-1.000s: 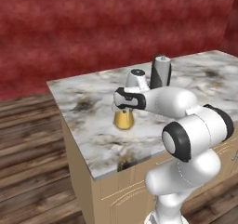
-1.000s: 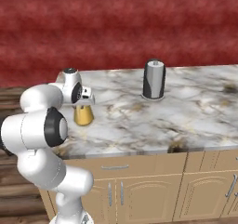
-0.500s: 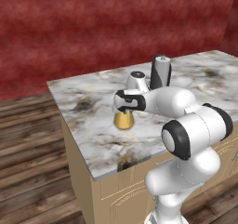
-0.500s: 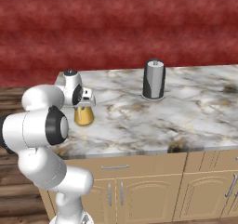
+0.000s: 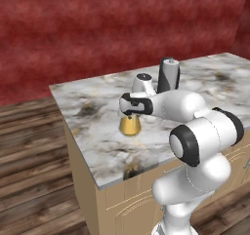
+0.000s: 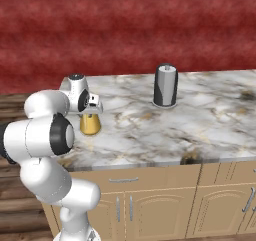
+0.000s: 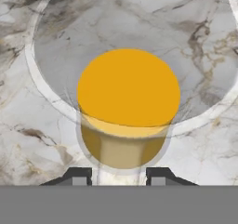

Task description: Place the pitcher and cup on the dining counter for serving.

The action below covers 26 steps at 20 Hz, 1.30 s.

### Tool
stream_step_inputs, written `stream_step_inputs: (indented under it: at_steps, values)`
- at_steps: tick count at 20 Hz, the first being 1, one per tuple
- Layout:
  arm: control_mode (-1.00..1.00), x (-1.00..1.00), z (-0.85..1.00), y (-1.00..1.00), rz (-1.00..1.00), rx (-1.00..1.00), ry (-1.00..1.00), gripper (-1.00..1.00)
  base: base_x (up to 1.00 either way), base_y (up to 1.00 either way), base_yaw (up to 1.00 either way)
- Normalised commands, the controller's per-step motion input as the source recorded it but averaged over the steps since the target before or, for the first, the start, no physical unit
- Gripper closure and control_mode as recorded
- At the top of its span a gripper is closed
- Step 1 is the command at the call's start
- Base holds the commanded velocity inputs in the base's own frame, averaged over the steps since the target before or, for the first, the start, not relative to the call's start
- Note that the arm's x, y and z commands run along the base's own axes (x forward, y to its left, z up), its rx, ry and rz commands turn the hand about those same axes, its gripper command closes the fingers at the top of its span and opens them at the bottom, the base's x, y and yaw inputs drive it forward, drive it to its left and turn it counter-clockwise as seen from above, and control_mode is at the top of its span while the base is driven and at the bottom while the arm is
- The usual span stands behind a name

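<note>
Hand (image 5: pixel 130 116) is hovering directly over the pitcher (image 5: pixel 130 126), which is standing upright on the surface (image 5: pixel 97 131) near its left edge, well apart from the dark cylindrical canister (image 5: pixel 168 75) toward the back. Compared with 1 second ago, the hand is sitting slightly higher and the 2 fingertips (image 7: pixel 79 175) are spreading either side of the pitcher's handle; whether they are touching it cannot be told. The pitcher is staying where it was, so release appears to be under way. The cup is probably the remaining item.
</note>
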Motion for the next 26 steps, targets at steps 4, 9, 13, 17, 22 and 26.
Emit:
stream_step_inputs:
  at_steps: [4, 9, 13, 17, 22, 26]
  values:
    - [-1.0, -0.11, 0.15, 0.0, 0.0, 0.0, 0.0, -1.0, 0.0, 0.0, 0.0]
    - [-1.0, -0.42, 0.35, 0.0, 0.0, 0.0, -0.01, -1.0, 0.0, 0.0, 0.0]
    - [-1.0, -0.61, 0.46, 0.0, 0.0, 0.0, -0.06, -1.0, 0.0, 0.0, 0.0]
    - [-1.0, -0.85, 0.46, 0.0, 0.0, 0.0, -0.09, -1.0, 0.0, 0.0, 0.0]
    - [-1.0, -0.98, 0.4, -0.02, 0.0, 0.0, -0.15, -1.0, 0.0, 0.0, 0.0]
    - [-1.0, -0.93, 0.29, -0.06, 0.0, 0.0, -0.19, -1.0, 0.0, 0.0, 0.0]
